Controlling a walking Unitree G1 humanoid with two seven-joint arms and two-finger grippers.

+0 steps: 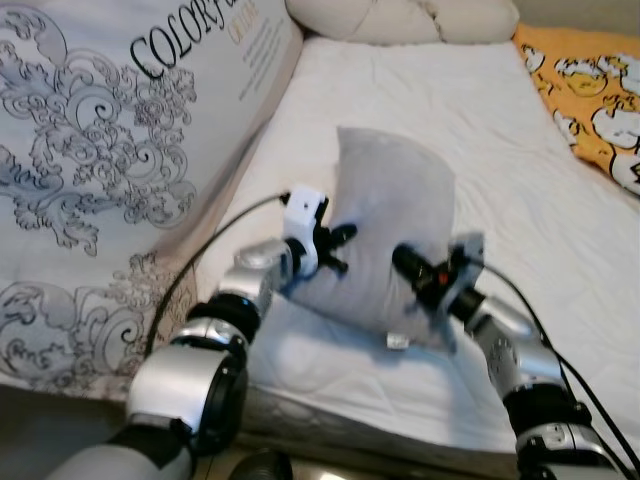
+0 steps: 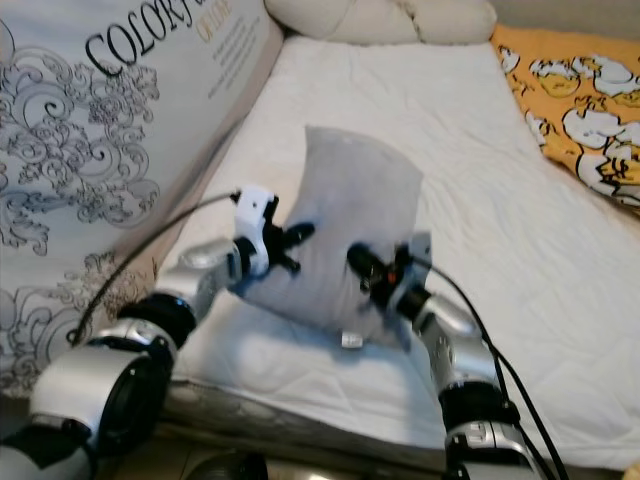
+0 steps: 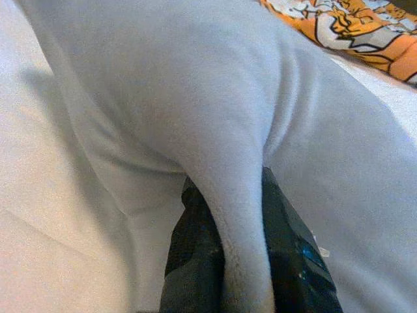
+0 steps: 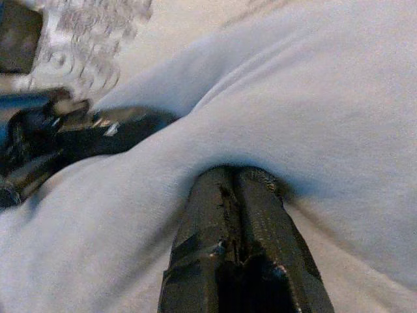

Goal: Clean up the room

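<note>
A grey pillow [image 1: 390, 215] stands upright on its lower edge on the white bed [image 1: 540, 230], held from both sides. My left gripper [image 1: 338, 248] is at the pillow's left edge, shut on a fold of its fabric; that fold runs between the two black fingers [image 3: 195, 261] in the left wrist view. On the pillow's lower right, my right gripper [image 1: 410, 262] has its fingers [image 4: 215, 215] pressed together, tips sunk into the grey cloth [image 4: 313, 104]. The left gripper [image 4: 78, 130] also appears across the pillow in the right wrist view.
A large white bag with ornate print and lettering [image 1: 110, 150] leans along the bed's left side. Cream pillows [image 1: 400, 18] lie at the far end. An orange duck-print blanket [image 1: 590, 90] covers the far right. The mattress front edge [image 1: 350, 425] is just below my arms.
</note>
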